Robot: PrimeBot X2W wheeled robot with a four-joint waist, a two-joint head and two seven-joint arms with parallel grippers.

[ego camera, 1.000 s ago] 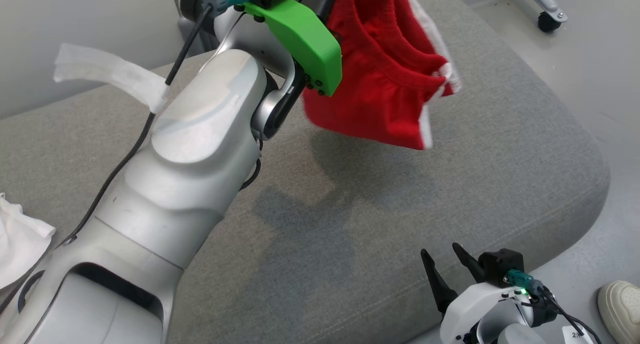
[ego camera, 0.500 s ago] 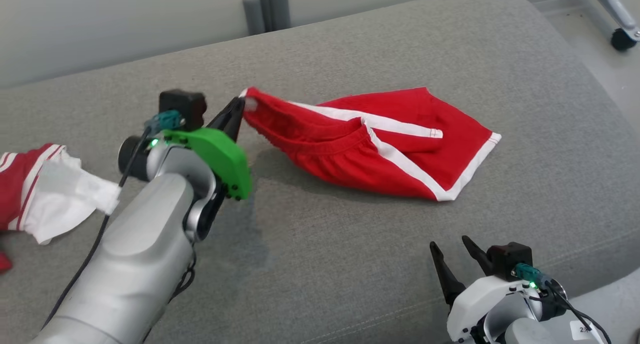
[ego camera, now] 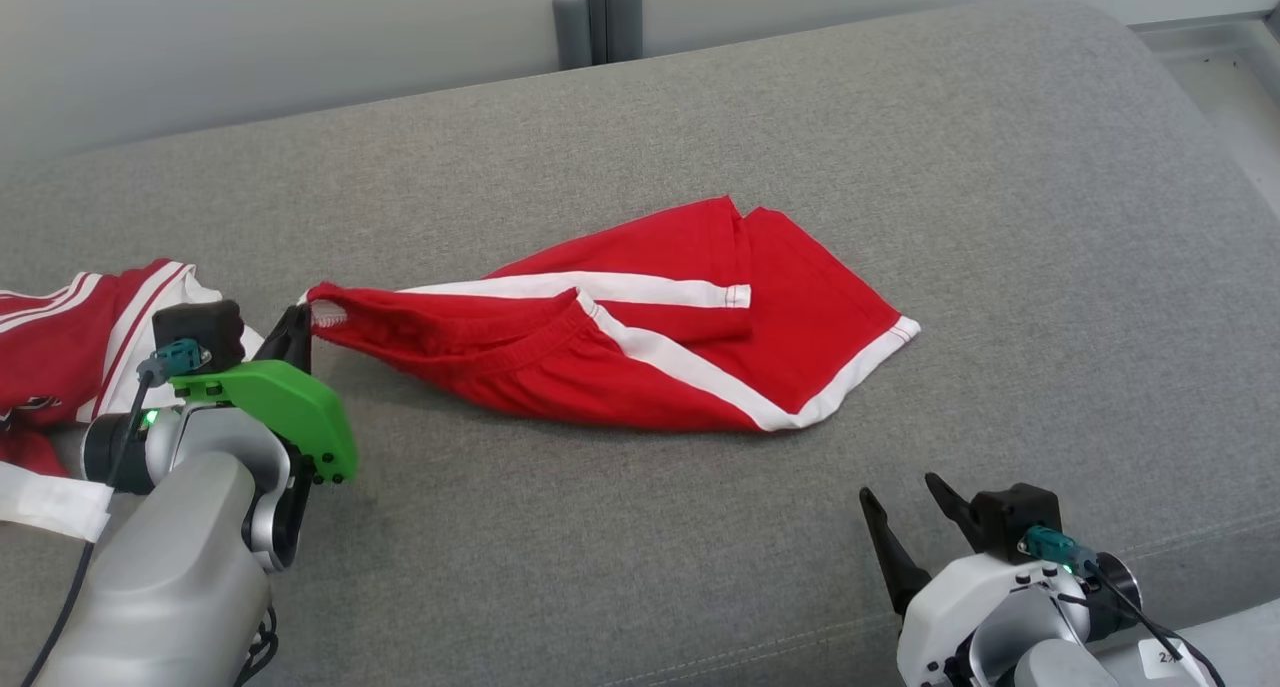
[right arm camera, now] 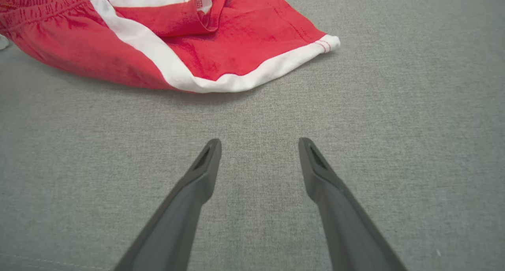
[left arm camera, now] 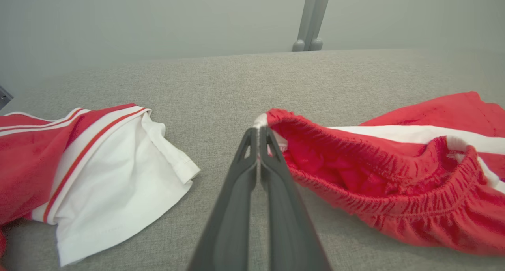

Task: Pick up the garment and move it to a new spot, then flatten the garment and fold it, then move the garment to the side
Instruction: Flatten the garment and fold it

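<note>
The garment is a pair of red shorts with white stripes, lying crumpled on the grey cushion. My left gripper is shut on the left end of its elastic waistband, and in the left wrist view the pinched corner sits at that gripper. The waistband end is lifted a little off the cushion. My right gripper stands open near the cushion's front edge, below the garment's hem. In the right wrist view the right gripper has bare cushion between its fingers, and the garment lies beyond them.
Another red and white garment lies at the cushion's left end, close behind my left wrist; it appears again as the second garment. A grey post rises behind the cushion. The cushion's right edge drops to the floor.
The left arm has come down and drawn the garment leftward, from hanging in the air to lying on the cushion. The head camera has shifted too. The right gripper stays open in place.
</note>
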